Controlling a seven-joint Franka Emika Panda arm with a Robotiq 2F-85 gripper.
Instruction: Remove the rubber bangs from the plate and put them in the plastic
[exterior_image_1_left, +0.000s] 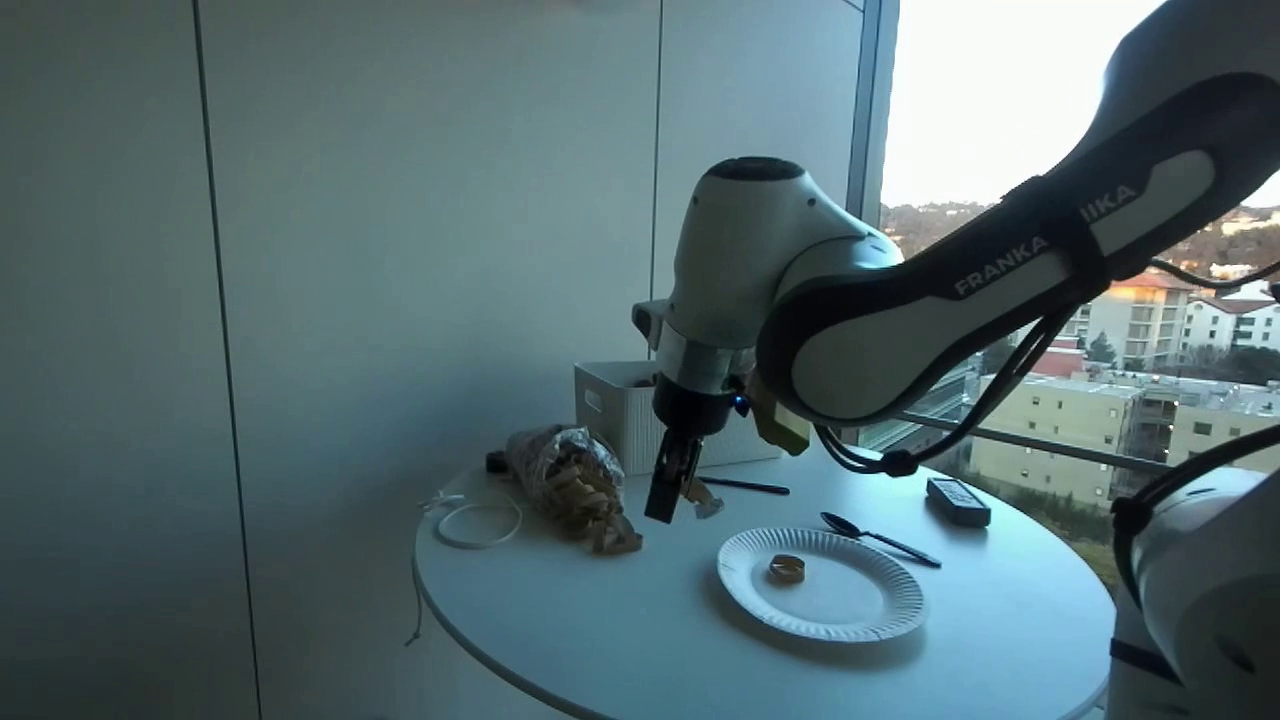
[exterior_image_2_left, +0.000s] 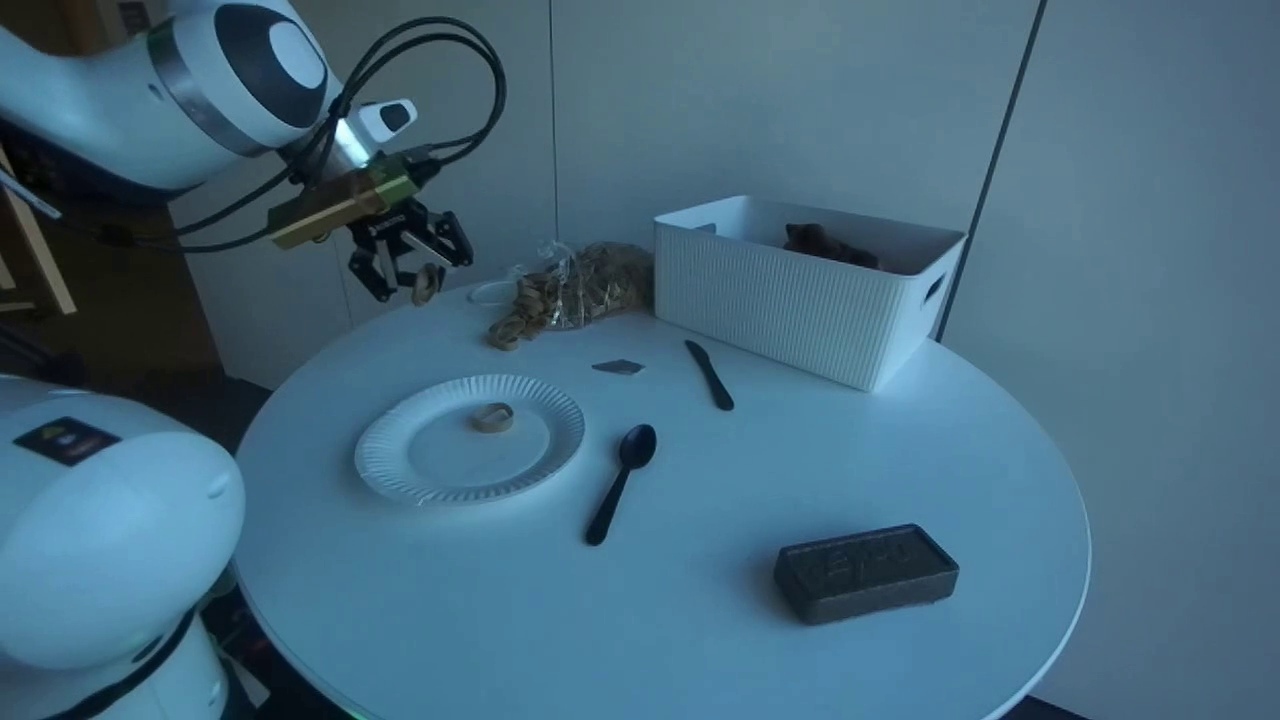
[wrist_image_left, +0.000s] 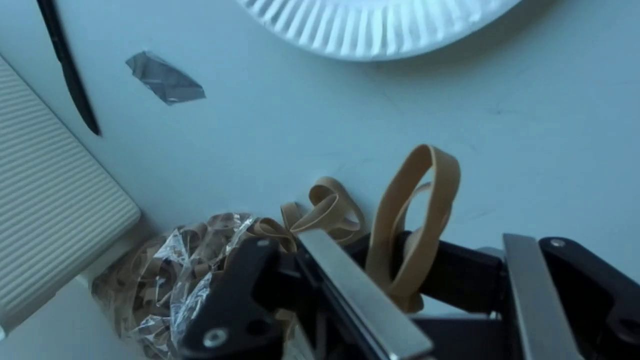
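Observation:
My gripper (wrist_image_left: 406, 245) is shut on tan rubber bangs (wrist_image_left: 447, 185), whose loops stick up from between the fingers. In an exterior view the gripper (exterior_image_2_left: 425, 268) hangs above the table, beyond the plate (exterior_image_2_left: 465, 480), with a held loop (exterior_image_2_left: 427, 287) below the jaws. Another tan loop (exterior_image_1_left: 787, 569) lies on the white plate (exterior_image_1_left: 870, 612). The clear plastic (exterior_image_1_left: 578, 440) is a bag full of bands lying on its side, several bands spilling from its mouth. In the wrist view this plastic bag (wrist_image_left: 172, 280) is at the lower left, partly hidden by the gripper.
Behind the bag stands a white ribbed box (exterior_image_2_left: 780, 300) with a brown thing (exterior_image_2_left: 830, 246) inside. A black knife (exterior_image_2_left: 710, 375), a black spoon (exterior_image_2_left: 622, 480), a silvery scrap (wrist_image_left: 165, 77) and a dark block (exterior_image_2_left: 866, 575) lie on the table. A white ring cord (exterior_image_1_left: 480, 540) lies near the edge.

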